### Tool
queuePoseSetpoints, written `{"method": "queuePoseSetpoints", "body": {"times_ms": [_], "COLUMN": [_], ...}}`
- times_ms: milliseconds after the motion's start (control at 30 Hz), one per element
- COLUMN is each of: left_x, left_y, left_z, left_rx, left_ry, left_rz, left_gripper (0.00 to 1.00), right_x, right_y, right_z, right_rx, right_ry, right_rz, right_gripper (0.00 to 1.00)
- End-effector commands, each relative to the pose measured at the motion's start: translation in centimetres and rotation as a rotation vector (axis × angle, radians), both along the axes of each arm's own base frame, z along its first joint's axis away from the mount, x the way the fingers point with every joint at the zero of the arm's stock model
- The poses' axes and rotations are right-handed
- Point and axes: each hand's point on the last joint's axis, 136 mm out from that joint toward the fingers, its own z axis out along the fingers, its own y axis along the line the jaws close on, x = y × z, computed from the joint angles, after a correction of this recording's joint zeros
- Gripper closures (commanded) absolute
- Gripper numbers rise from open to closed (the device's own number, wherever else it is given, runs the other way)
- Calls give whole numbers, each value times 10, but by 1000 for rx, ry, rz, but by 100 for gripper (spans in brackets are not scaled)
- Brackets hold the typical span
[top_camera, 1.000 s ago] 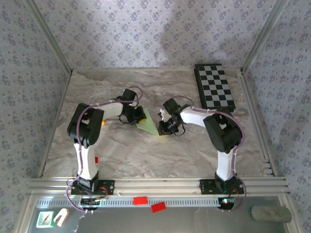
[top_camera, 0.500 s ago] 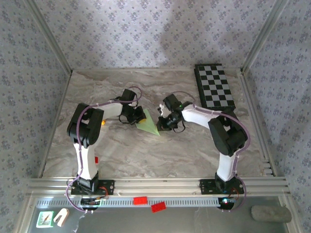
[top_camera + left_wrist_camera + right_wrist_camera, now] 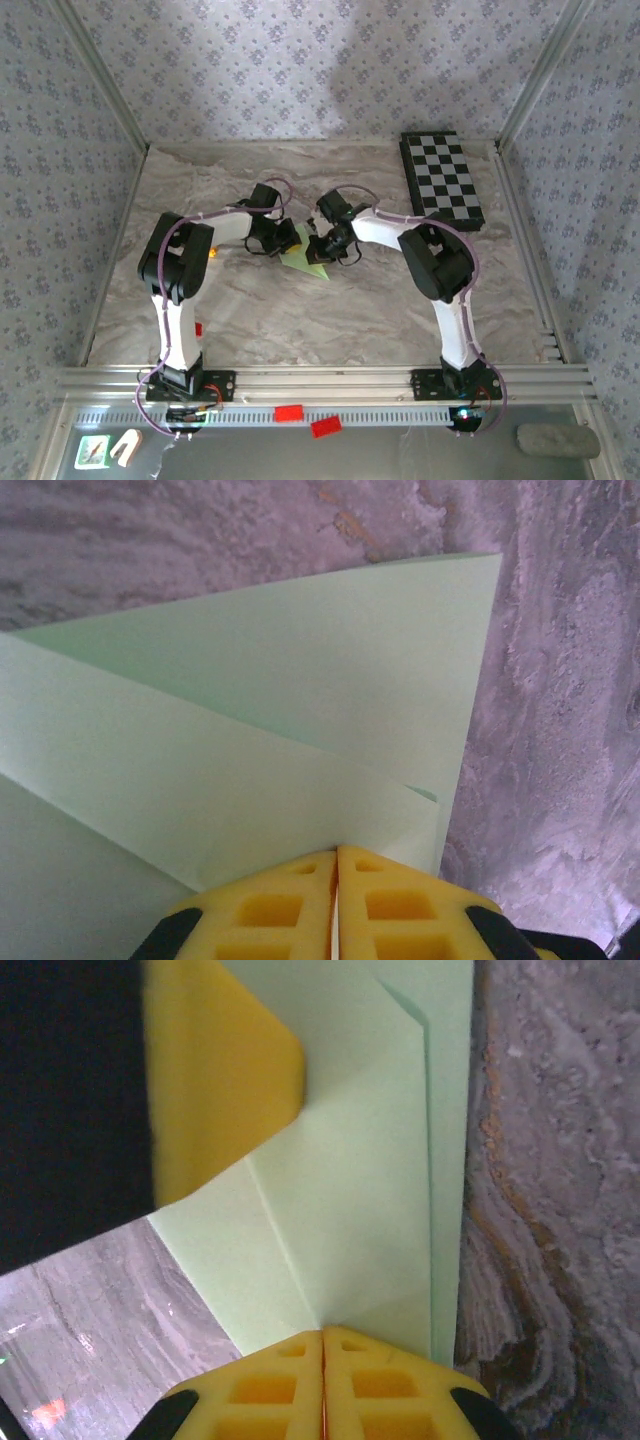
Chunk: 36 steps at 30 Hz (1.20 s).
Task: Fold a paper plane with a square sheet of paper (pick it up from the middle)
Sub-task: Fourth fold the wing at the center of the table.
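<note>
- The light-green square sheet of paper [image 3: 308,263], folded into a pointed shape, sits mid-surface between the two grippers. From above, most of it is covered by them.
- Left gripper [image 3: 290,240]: its wrist view shows the yellow pads [image 3: 390,905] pressed together at the gripper tip [image 3: 337,855], with a pale sliver in the seam. It is pressing down on the folded paper.
- Overlapping layers fan out from that spot; the lower-left part runs off the frame.
- Right gripper [image 3: 322,248]: its jaws are closed too [image 3: 323,1335], and a crease in the paper [image 3: 380,1160] runs straight into the seam. I can't tell whether a layer is actually caught there.
- The left gripper's yellow finger [image 3: 220,1070] covers the paper's upper-left part in that view.
- The marbled surface [image 3: 250,320] carries a checkered board [image 3: 441,178] well apart, at far right.
</note>
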Motion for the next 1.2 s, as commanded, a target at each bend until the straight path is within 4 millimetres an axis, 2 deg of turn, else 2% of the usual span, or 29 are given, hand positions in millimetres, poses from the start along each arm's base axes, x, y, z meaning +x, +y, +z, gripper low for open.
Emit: {"method": "queuePoseSetpoints", "body": {"times_ms": [0,167,367,667,767,833,900,967,1033,1100,1167], "left_x": [-20,-5,21,59,74,81,84,82,74,63,50], "left_y": [14,21,49,87,94,92,87,79,72,63,55], "left_z": [-30,-20,-23,-15,2,21,51,76,93,98,95], "left_rx": [87,97,114,145,155,147,102,54,28,-1,-26], "left_ry": [70,-4,-81,-145,-177,-209,-259,-304,-331,-331,-313], "left_rz": [-11,-44,-62,-55,-44,-42,-23,-4,18,32,50], "left_gripper": [89,86,84,80,80,78,77,75,72,68,64], "right_x": [-10,-25,-40,-46,-44,-42,-39,-32,-24,-16,-8], "right_y": [-13,-39,-62,-64,-60,-57,-50,-40,-28,-19,-10], "right_z": [-21,-43,-56,-59,-57,-55,-49,-39,-27,-16,-2], "right_rx": [-86,-187,-236,-219,-205,-190,-151,-100,-54,-16,32], "right_ry": [50,87,125,143,143,143,144,137,117,97,79], "right_rz": [-2,1,-12,-40,-51,-59,-74,-88,-96,-104,-110], "right_gripper": [92,93,94,94,94,94,94,93,92,90,89]}}
